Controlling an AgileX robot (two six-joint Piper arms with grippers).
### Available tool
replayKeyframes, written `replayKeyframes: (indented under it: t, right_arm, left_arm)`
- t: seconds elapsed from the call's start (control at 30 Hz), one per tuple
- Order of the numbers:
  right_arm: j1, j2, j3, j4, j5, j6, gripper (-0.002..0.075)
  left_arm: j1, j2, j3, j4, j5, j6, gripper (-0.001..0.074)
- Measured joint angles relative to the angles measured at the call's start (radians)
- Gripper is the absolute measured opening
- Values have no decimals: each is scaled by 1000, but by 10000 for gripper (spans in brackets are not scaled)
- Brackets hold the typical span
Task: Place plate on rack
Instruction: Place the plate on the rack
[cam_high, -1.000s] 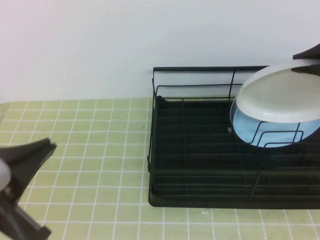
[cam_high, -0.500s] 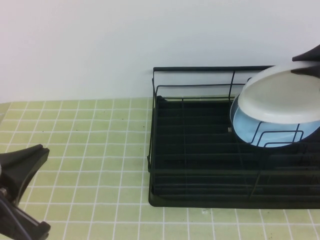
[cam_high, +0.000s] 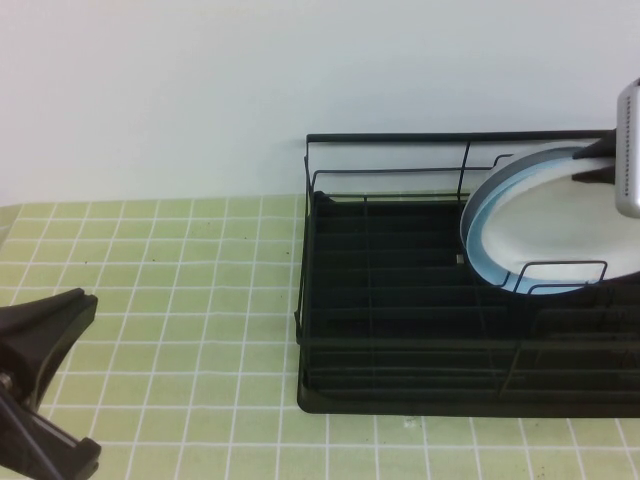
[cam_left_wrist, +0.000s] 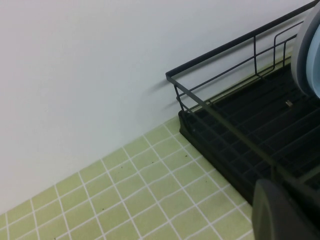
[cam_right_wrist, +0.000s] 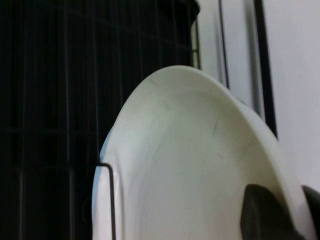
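The white plate (cam_high: 560, 225) stands tilted on edge at the far right of the black wire rack (cam_high: 400, 137), behind a looped divider and leaning against the light blue plate (cam_high: 478, 232). My right gripper (cam_high: 600, 165) is at the plate's upper right rim. In the right wrist view the plate (cam_right_wrist: 190, 165) fills the frame, and the right gripper (cam_right_wrist: 292, 210) is shut on its rim, one finger on each side. My left gripper (cam_high: 30, 390) is shut and empty over the tiles at the near left, well clear of the rack (cam_left_wrist: 225, 125).
The rack's left and middle sections hold nothing. A white wall runs close behind the rack. The table (cam_high: 180, 300) is covered in green tiles. The blue plate (cam_left_wrist: 310, 55) shows at the edge of the left wrist view.
The white plate has swung from lying tilted over the blue plate to standing on edge against it, lower in the rack. The left gripper drew back toward the near left, then stayed.
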Motion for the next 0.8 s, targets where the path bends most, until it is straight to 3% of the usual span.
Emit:
replayKeyframes:
  t: [0.17, 0.43, 0.8]
  right_arm:
    - [0, 26, 2, 0, -12, 15, 33]
    - [0, 36, 2, 4, -19, 10, 309]
    - [1, 36, 2, 70, -58, -5, 326]
  left_arm:
    - [0, 2, 0, 14, 2, 0, 0]
    - [0, 2, 12, 4, 10, -6, 0]
    - [0, 2, 12, 4, 13, -34, 0]
